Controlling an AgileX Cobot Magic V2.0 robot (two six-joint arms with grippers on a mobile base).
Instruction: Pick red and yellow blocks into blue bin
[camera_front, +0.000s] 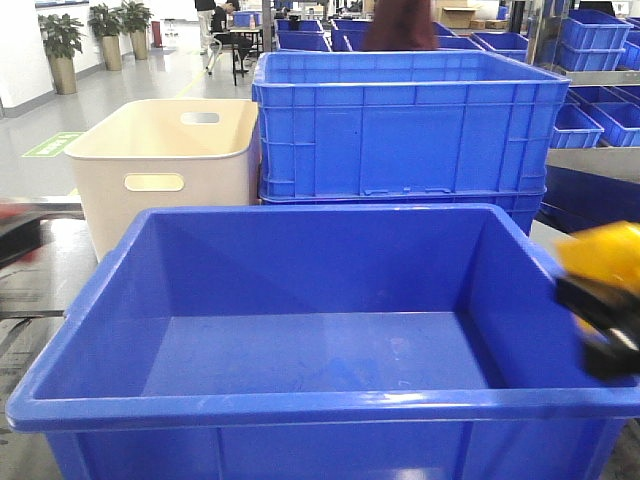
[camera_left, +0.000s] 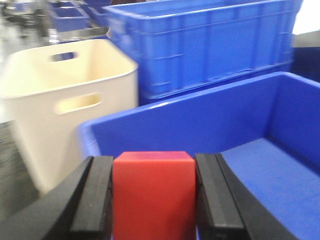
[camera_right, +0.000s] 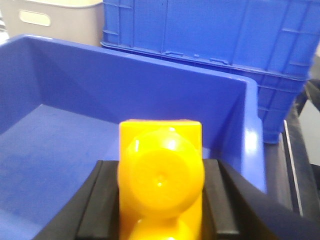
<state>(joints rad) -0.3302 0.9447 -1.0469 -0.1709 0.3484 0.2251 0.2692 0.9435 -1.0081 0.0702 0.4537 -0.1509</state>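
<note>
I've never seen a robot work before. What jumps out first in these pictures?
The big blue bin fills the foreground, its inside bare. In each wrist view, black fingers clamp a bright block: the left gripper holds a red cube, the right gripper a yellow brick, both near the bin. Behind stand a cream tub and a ribbed blue crate.

one red cube (camera_left: 153, 195), one yellow brick (camera_right: 161, 177), one blue bin (camera_front: 300, 405), one cream tub (camera_front: 165, 165)

Ahead and left of the left claw, a cream tub (camera_left: 60, 95) with handle cutouts; straight ahead, stacked ribbed blue crates (camera_front: 405, 125).
</note>
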